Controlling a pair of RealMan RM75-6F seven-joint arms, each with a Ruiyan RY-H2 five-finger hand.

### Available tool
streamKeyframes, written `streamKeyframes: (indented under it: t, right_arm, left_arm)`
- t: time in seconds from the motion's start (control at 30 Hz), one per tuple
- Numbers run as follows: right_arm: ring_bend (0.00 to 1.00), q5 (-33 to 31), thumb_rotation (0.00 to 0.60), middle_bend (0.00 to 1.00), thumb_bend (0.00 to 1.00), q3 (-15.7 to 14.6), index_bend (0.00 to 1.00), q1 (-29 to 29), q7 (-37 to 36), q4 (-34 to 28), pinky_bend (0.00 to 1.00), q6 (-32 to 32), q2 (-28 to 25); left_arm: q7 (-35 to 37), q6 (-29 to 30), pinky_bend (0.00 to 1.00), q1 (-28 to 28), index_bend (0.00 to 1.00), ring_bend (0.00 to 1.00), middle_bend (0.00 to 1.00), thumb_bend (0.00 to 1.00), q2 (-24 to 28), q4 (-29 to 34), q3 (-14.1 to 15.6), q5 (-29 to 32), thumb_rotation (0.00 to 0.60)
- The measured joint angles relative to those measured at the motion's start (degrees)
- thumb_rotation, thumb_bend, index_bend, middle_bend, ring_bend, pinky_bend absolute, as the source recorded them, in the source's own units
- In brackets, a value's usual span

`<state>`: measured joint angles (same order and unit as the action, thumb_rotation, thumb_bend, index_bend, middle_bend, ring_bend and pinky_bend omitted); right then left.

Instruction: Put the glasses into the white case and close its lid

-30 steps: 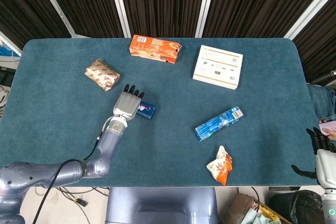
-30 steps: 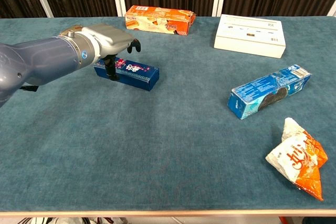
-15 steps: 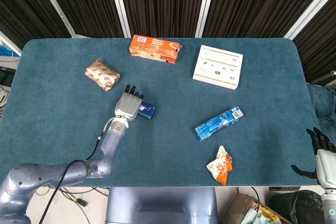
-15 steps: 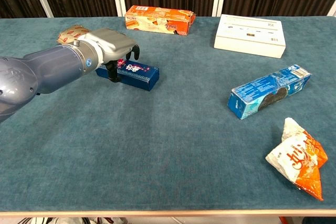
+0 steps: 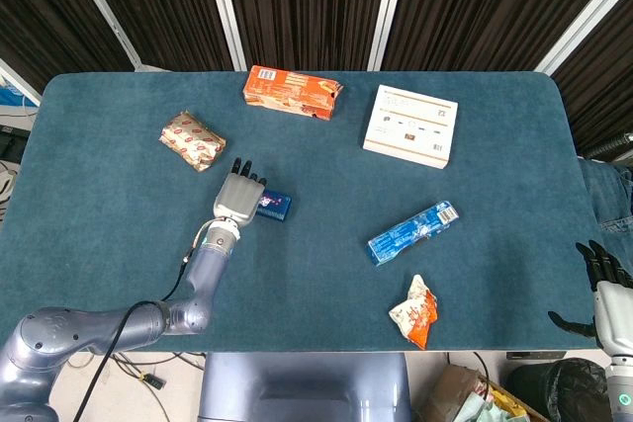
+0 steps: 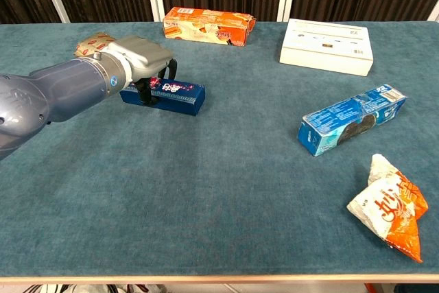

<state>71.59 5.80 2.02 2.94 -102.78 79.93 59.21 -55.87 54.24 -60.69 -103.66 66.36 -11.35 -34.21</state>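
No glasses and no open case show in either view. A flat white box (image 5: 410,126) (image 6: 326,46) lies shut at the table's back right. My left hand (image 5: 240,197) (image 6: 140,60) sits over the left end of a small dark blue box (image 5: 275,207) (image 6: 175,96), fingers curled down around it, and grips it. My right hand (image 5: 611,289) hangs off the table's right edge in the head view, fingers apart and holding nothing.
An orange carton (image 5: 293,92) (image 6: 208,25) lies at the back centre. A foil-wrapped snack (image 5: 192,140) (image 6: 92,43) sits behind my left hand. A long blue biscuit box (image 5: 412,231) (image 6: 351,119) and an orange-white snack bag (image 5: 415,311) (image 6: 389,214) lie front right.
My left hand has closed further over the dark blue box, and the box has turned slightly, lying more level. The right hand has not moved.
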Motion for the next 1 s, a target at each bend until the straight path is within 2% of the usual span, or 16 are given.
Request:
streamKeyframes:
  t: [0.23,0.33,0.47,0.57,0.77,1.0]
  right_arm:
    - [0.09,0.0,0.600,0.03,0.20,0.0,0.10,0.0,0.0,0.0,0.16,0.0,0.0]
    - [0.09,-0.1,0.600,0.03,0.20,0.0,0.10,0.0,0.0,0.0,0.16,-0.1,0.0]
    - [0.09,-0.2,0.600,0.04,0.20,0.0,0.10,0.1,0.2,0.0,0.16,-0.2,-0.1]
    - [0.09,-0.3,0.600,0.05,0.20,-0.1,0.11,0.1,0.3,-0.1,0.16,-0.3,-0.1]
    - [0.09,-0.2,0.600,0.05,0.20,0.1,0.11,0.1,0.3,0.0,0.16,-0.1,0.0]
    - [0.09,0.8,0.600,0.04,0.20,0.1,0.11,0.0,1.2,0.8,0.16,1.0,0.4]
  left_arm:
    - [0.3,0.0,0.09,0.0,0.31,0.06,0.35,0.36,-0.1,-0.2,0.1,-0.2,0.600]
    - [0.4,0.0,0.08,0.0,0.26,0.06,0.28,0.34,-0.1,-0.2,0.2,-0.2,0.600]
    - [-0.2,0.1,0.08,0.0,0.12,0.03,0.13,0.29,0.3,0.5,0.3,0.3,0.600]
    - [-0.7,0.7,0.08,0.0,0.06,0.02,0.09,0.29,0.8,1.6,0.3,0.4,0.600]
    - [-0.9,3.7,0.08,0.7,0.05,0.00,0.06,0.29,2.9,5.8,0.3,-0.4,0.600]
    - [2.9,10.7,0.06,4.4,0.05,0.00,0.02,0.29,8.0,15.4,1.1,-6.6,0.600]
